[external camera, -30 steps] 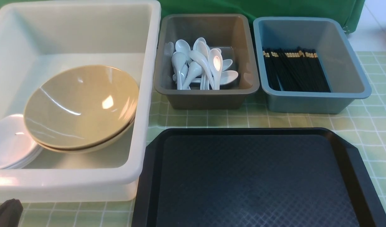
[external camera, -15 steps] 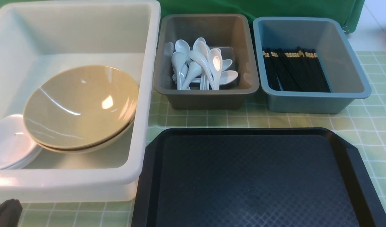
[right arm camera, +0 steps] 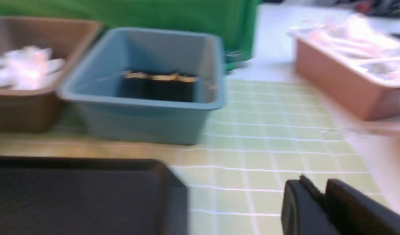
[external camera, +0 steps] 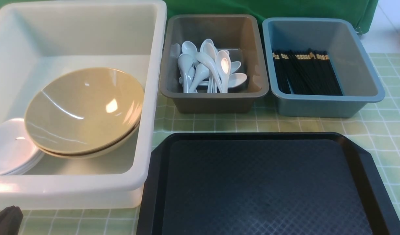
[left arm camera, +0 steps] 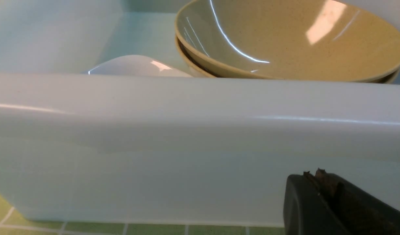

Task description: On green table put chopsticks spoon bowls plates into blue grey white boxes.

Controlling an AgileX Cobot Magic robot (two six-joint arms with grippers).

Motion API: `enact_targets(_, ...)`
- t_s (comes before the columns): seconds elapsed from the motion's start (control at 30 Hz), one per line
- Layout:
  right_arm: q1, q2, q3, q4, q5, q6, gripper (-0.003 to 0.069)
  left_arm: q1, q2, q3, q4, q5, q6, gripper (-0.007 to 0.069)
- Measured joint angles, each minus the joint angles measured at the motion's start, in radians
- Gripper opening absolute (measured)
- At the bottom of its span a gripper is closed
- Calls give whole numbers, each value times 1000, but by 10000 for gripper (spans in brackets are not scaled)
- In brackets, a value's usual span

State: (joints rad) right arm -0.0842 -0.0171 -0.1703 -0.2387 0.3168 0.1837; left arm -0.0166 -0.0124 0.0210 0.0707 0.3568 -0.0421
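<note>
On the green table (external camera: 376, 130) stand three boxes. The big white box (external camera: 147, 98) holds stacked tan bowls (external camera: 85, 107) leaning on white plates (external camera: 8, 150). Several white spoons (external camera: 209, 70) fill the grey box (external camera: 216, 102). Black chopsticks (external camera: 306, 75) lie in the blue box (external camera: 317, 106). My left gripper (left arm camera: 317, 174) is shut and empty, low in front of the white box's near wall (left arm camera: 186, 169); its tip (external camera: 7, 218) shows at the front view's lower left corner. My right gripper (right arm camera: 317, 186) hovers over bare cloth right of the tray, jaws slightly open, holding nothing; the front view does not show it.
A black textured tray (external camera: 265, 186) lies bare in front of the grey and blue boxes. A pink box (right arm camera: 346, 81) with pale contents stands to the right of the blue box (right arm camera: 144, 120). Dark green cloth (external camera: 268, 8) hangs behind the boxes. The right wrist view is blurred.
</note>
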Motion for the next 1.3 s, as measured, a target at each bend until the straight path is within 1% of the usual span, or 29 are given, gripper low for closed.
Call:
enact_targets(0.07,-74,0,86,0,-50,0,118,0,0,0,0,0,0,-1)
enact_targets(0.1,-84,0,93,0,-52,0,118,0,0,0,0,0,0,-1)
enact_targets(0.13,-116,0,153,0,-53,0,120,0,0,0,0,0,0,-1)
enact_targets(0.2,-135,0,180,-1,-49,1,122,0,0,0,1,0,0,-1)
enact_targets(0.3,-136,0,180,-1,-42,-11,125,0,-1,0,1,0,0,-1)
enact_targets(0.43,-127,0,180,-1,-42,-60,131,0,-1,0,1,0,0,-1)
enact_targets(0.63,-111,0,180,0,-41,-50,136,0,-1,0,1,0,0,-1)
enact_targets(1.3,-111,0,180,0,-41,-47,152,0,-1,0,1,0,0,-1)
